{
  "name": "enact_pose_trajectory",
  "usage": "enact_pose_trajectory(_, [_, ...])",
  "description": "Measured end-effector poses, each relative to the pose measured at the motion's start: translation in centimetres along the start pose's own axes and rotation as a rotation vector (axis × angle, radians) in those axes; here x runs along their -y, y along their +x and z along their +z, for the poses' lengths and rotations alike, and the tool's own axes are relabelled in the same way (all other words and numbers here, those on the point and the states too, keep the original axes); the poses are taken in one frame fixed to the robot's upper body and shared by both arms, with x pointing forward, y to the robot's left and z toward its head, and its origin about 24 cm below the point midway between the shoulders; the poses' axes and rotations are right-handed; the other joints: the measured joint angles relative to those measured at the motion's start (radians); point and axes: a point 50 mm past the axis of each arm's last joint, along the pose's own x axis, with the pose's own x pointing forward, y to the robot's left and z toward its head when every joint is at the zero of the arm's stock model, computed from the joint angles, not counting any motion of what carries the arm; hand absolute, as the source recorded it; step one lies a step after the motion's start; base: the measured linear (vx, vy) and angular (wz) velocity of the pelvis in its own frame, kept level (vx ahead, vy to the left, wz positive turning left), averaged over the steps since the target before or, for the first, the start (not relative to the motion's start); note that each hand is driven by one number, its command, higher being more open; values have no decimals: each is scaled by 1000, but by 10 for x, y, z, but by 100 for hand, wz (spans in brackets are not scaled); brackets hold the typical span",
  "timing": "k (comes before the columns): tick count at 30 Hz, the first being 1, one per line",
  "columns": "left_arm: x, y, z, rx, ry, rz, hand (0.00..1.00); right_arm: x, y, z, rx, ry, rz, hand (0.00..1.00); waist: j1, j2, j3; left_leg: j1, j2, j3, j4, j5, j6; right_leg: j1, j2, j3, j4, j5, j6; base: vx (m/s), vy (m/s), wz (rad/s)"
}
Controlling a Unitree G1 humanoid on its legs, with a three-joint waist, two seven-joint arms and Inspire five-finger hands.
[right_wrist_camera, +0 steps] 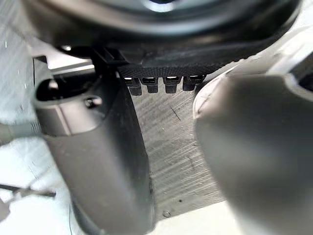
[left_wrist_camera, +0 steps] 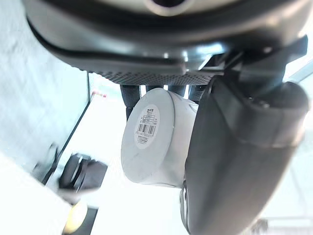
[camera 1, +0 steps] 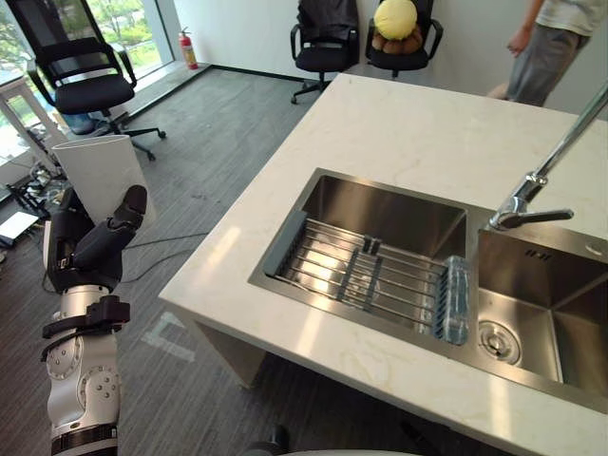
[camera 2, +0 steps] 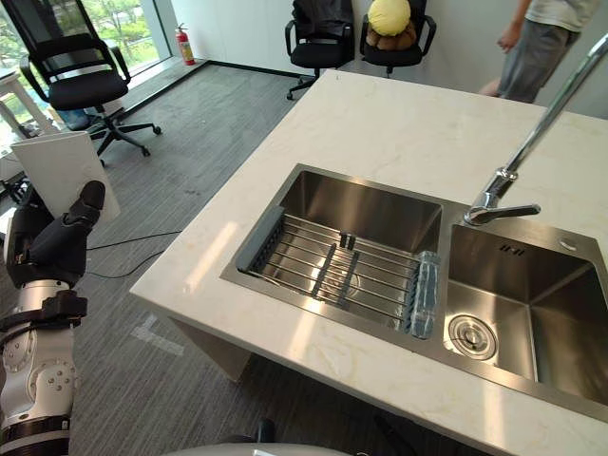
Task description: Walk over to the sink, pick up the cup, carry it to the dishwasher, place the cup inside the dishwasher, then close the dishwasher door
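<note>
**White cup in the left hand, clear of the counter**

At nine o'clock the dark left hand (camera 1: 95, 242) has its fingers and thumb wrapped round the plain white tapered cup (camera 1: 100, 176), above the grey plank floor (camera 1: 218, 133). The corner of the pale stone counter (camera 1: 399, 133) lies between the cup and the double steel sink (camera 1: 380, 214) at four o'clock, which holds a wire rack (camera 1: 361, 271). A black office chair (camera 1: 81, 81) stands at eleven and a person (camera 1: 551, 47) at one. The right hand (right_wrist_camera: 98, 161) has its fingers spread.

From where I stand I count 1 white cup (camera 1: 95, 176), 1 pale stone surface (camera 1: 408, 123), 1 steel sink (camera 1: 380, 204) with 2 basins, 1 tap (camera 1: 532, 185), 1 wire rack (camera 1: 361, 271) and 1 round drain (camera 1: 497, 340). Further off: 3 black office chairs (camera 1: 90, 81), 1 yellow plush toy (camera 1: 395, 19), 1 red fire extinguisher (camera 1: 188, 47), 1 person (camera 1: 556, 47).
</note>
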Motion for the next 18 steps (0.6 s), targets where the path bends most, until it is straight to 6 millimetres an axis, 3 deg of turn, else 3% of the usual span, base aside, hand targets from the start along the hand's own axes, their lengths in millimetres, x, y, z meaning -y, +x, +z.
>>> enact_pose_trajectory(2, [-1,0,3,22,4,3,0,1,-1,-5,-18,-19,4,100,-2,-11,-7,-8,-12,-43,8,1,2,-16,1,61,66,0,0,58,-15,116])
enact_pose_trajectory(3, [-5,-1,10,70,17,20,0,-1,-2,-15,-54,-40,12,100,6,-37,-22,-14,-22,-89,14,3,5,-33,8,124,132,0,1,84,-62,101])
enact_pose_trajectory(5, [-14,-5,18,106,39,53,0,-2,-2,-17,-66,-52,18,100,21,-45,-27,-23,-24,-120,33,4,5,-32,15,153,146,-11,13,98,-102,80])
enact_pose_trajectory(9, [-25,-12,35,171,50,111,0,-5,0,-13,-105,-164,33,100,45,-50,-28,-87,-58,-183,87,27,1,23,29,179,50,-67,9,46,-124,60])
enact_pose_trajectory(12, [-12,-14,46,208,57,51,0,-8,1,-11,-125,-218,45,100,51,-36,-13,-135,-85,-192,150,28,-4,83,41,212,-42,-134,-5,-105,-144,57])
enact_pose_trajectory(14, [-3,-12,52,243,55,4,0,-13,3,-7,-137,-267,60,100,58,-29,-6,-167,-98,-188,157,41,-29,100,43,196,-83,-211,-12,-256,-166,37])
enact_pose_trajectory(15, [-1,-11,52,242,51,-13,0,-16,5,-2,-142,-281,65,100,46,-8,8,-183,-62,-107,164,21,-23,123,59,177,-110,-253,9,-351,-172,65])
enact_pose_trajectory(16, [2,-10,50,238,48,-37,0,-15,5,0,-142,-294,60,100,32,5,10,-200,-22,-18,168,9,-8,141,71,138,-137,-273,6,-384,-162,100])
enact_pose_trajectory(17, [7,-9,52,249,47,-75,0,-13,5,1,-141,-297,51,100,23,-2,15,-237,22,84,208,-1,8,143,63,65,-152,-264,24,-272,-108,102])
enact_pose_trajectory(18, [10,-7,54,265,44,-96,0,-13,5,2,-137,-298,46,100,22,5,19,-261,43,127,254,-5,13,140,62,19,-150,-249,46,-182,-34,93])
